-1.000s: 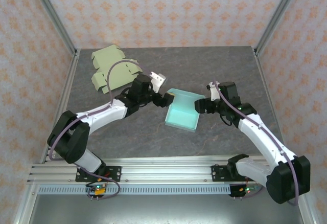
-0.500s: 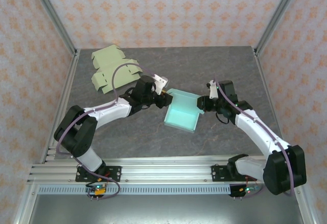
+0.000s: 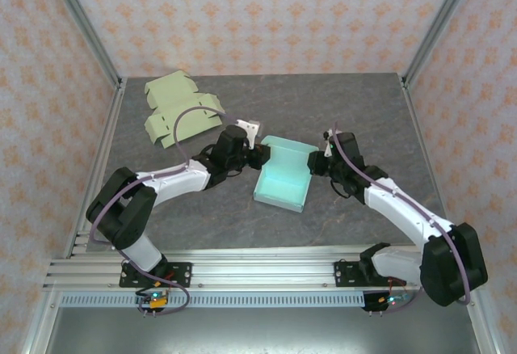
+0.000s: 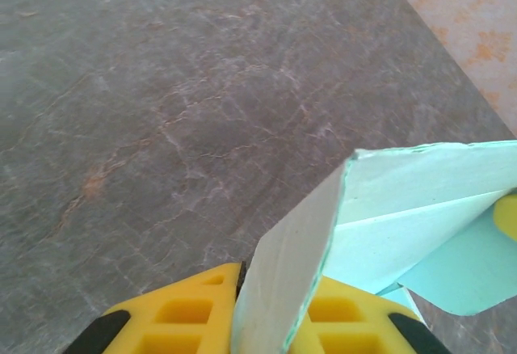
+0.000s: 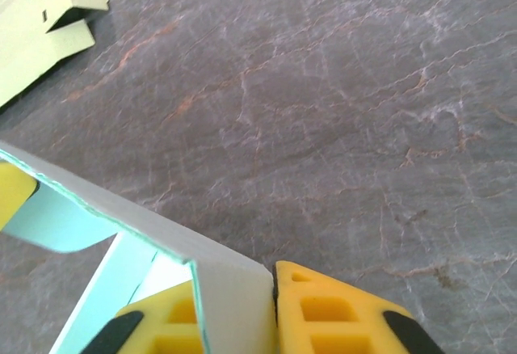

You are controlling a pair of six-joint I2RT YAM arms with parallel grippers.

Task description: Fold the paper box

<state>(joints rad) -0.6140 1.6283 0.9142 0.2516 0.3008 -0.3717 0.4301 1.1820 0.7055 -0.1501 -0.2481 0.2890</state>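
The teal paper box [image 3: 283, 178] lies half folded in the middle of the table, its side walls raised. My left gripper [image 3: 260, 154] is shut on the box's left wall near the far corner. In the left wrist view that wall [image 4: 295, 249] stands pinched between the yellow fingers [image 4: 190, 309] of the left gripper [image 4: 275, 289]. My right gripper [image 3: 317, 162] is shut on the right wall near the opposite far corner. In the right wrist view the wall [image 5: 230, 289] is clamped by the yellow fingers [image 5: 335, 313] of the right gripper [image 5: 238, 301].
Flat pale green box blanks [image 3: 178, 111] lie at the table's back left and show at a corner [image 5: 40, 14] of the right wrist view. Metal frame posts [image 3: 85, 35] and patterned walls enclose the dark stone table [image 3: 363, 111].
Both grippers went from open beside the box to shut on its side walls. The arms drew inward and the box shifted slightly left and toward me.
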